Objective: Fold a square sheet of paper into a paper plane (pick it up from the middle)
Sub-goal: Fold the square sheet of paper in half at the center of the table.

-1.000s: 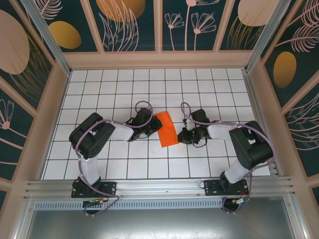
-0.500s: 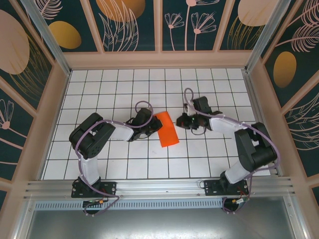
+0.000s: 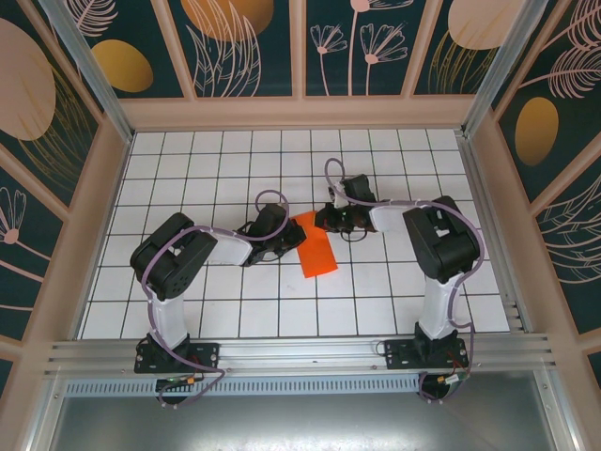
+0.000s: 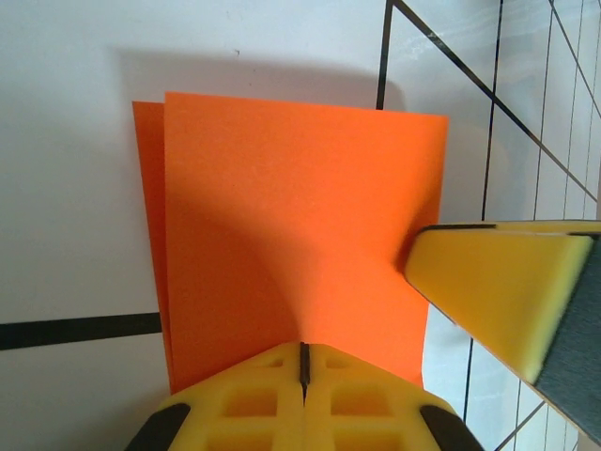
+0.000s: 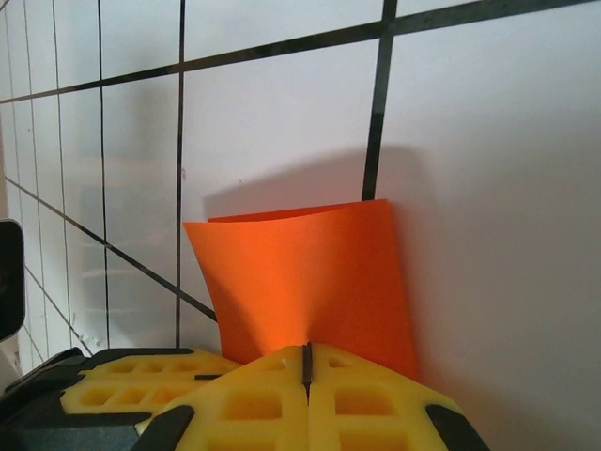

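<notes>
The square sheet of paper [image 3: 316, 248] lay folded in half as a narrow orange-red rectangle, slightly skewed, near the middle of the white surface [image 3: 188, 160]. It sat in the same spot as a second earlier, and the left jaws had not shifted either: they were pressed together on the middle of its left long edge. The right jaws had moved. A second before they were beside the right long edge, and now they were at the paper's far right corner, already shut, with the right arm [image 3: 439, 240] drawn in from the right side.

The paper was thin, matte and smooth. From the left wrist its two layers [image 4: 291, 207] did not line up, and a sliver of the under layer showed along one side. A soft ridge ran up to the seam between the yellow, waffle-patterned pads [image 4: 263, 404]. One blunt yellow finger [image 4: 493, 287] of the other arm rested on the paper's edge. From the right wrist the sheet [image 5: 310, 277] curled up off the surface toward the closed pads [image 5: 362, 404], casting a shadow on the black-lined tiles.

The pinched edge was hidden between the pads in the left wrist view. From above, the far corner was covered by the right wrist. A dark shape [image 5: 7, 277] was cut off by the frame and could not be made out.
</notes>
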### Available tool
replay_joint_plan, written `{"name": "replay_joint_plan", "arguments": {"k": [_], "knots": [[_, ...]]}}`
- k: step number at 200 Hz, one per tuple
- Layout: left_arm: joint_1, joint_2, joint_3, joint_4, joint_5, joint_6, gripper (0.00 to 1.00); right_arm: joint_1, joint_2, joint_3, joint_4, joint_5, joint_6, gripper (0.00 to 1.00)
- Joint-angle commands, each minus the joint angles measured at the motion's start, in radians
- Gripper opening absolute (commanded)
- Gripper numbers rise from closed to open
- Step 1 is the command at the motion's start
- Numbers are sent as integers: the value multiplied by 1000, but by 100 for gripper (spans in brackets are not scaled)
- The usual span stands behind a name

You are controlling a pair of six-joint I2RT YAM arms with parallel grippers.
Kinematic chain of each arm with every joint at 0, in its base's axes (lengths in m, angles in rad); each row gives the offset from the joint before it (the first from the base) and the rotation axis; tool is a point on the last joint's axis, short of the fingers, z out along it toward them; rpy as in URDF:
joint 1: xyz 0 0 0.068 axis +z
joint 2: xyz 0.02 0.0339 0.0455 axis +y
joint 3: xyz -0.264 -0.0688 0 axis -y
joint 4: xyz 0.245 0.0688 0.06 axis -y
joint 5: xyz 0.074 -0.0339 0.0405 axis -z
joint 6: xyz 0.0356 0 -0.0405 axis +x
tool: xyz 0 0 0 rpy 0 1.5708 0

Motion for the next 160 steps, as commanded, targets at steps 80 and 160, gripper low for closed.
{"name": "replay_joint_plan", "arguments": {"k": [80, 160], "knots": [[11, 69, -92, -342, -75, 32, 0, -74, 17, -14, 39, 156, 25, 0], [11, 71, -99, -329, -70, 32, 0, -1, -111, -103, 147, 47, 65, 0]]}}
